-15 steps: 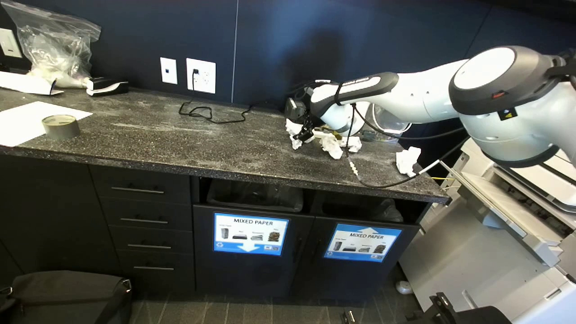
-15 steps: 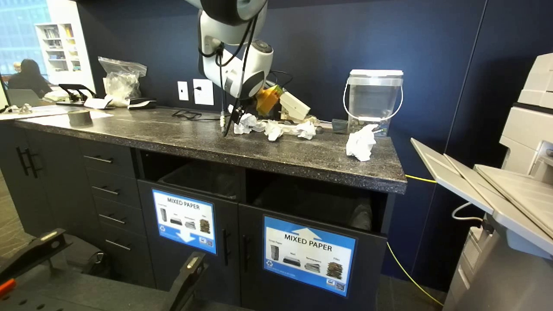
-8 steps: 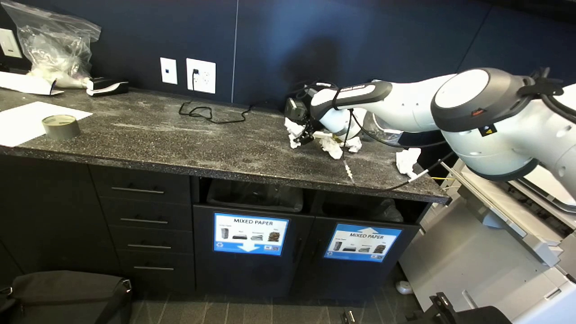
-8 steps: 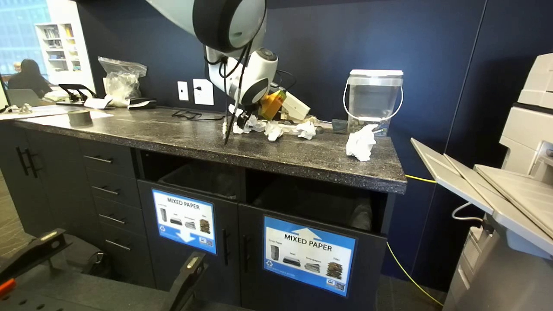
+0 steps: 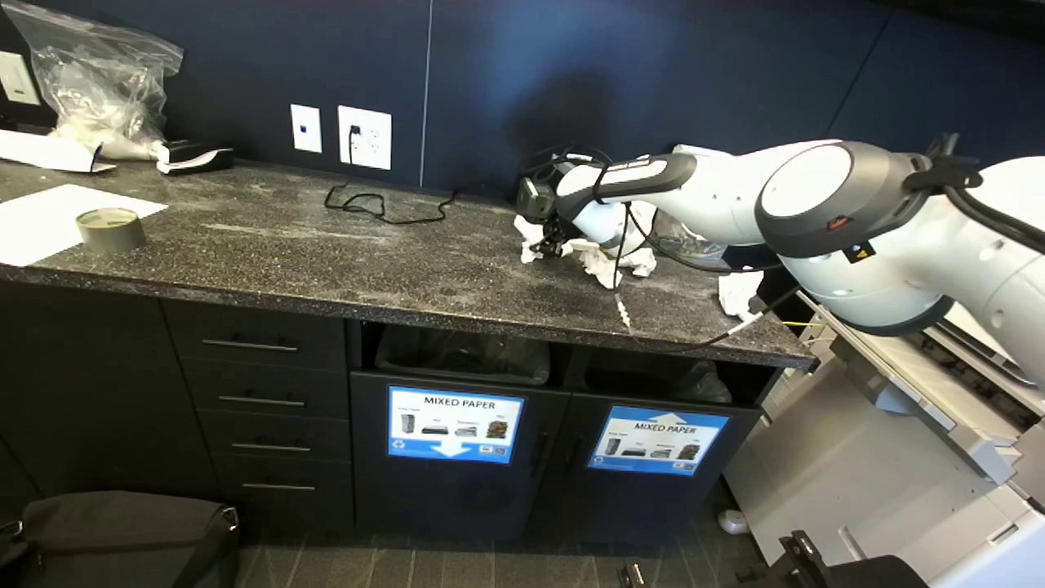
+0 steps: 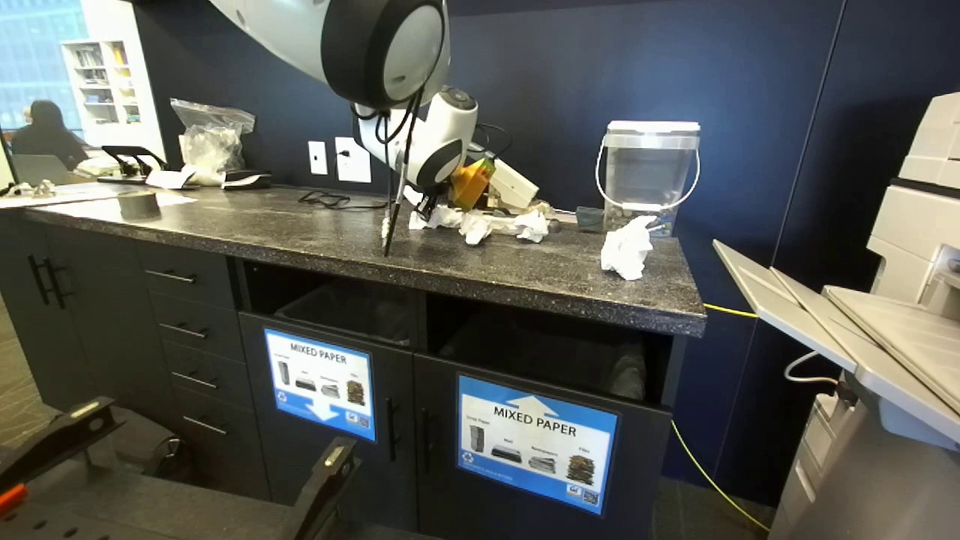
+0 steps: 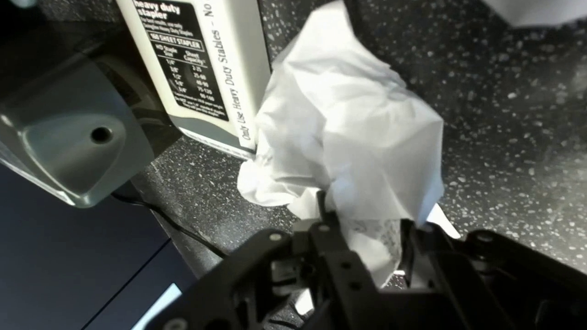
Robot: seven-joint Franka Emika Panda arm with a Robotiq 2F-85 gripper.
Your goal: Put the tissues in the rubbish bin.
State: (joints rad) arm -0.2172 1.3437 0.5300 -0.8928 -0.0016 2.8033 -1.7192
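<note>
My gripper (image 7: 363,208) stands fairly narrow, a tissue (image 7: 362,123) between its tips — gripped or not, I can't tell. Catching only loose folds, I could drop it; the stapler (image 7: 215,73), ten o'clock in the wrist view, could snag it — short of the bin (image 6: 540,387).

In an exterior view the window (image 6: 37,52) is washed out; a blue sheen and a soft-edged shadow mark the wall (image 5: 490,82) behind the desk (image 5: 326,261); bin openings (image 6: 532,345) under its front edge lie in gloom; in the wrist view the tool (image 7: 364,211) blurs, print on the stapler (image 7: 202,73) is legible, and glare pales the desk.
</note>
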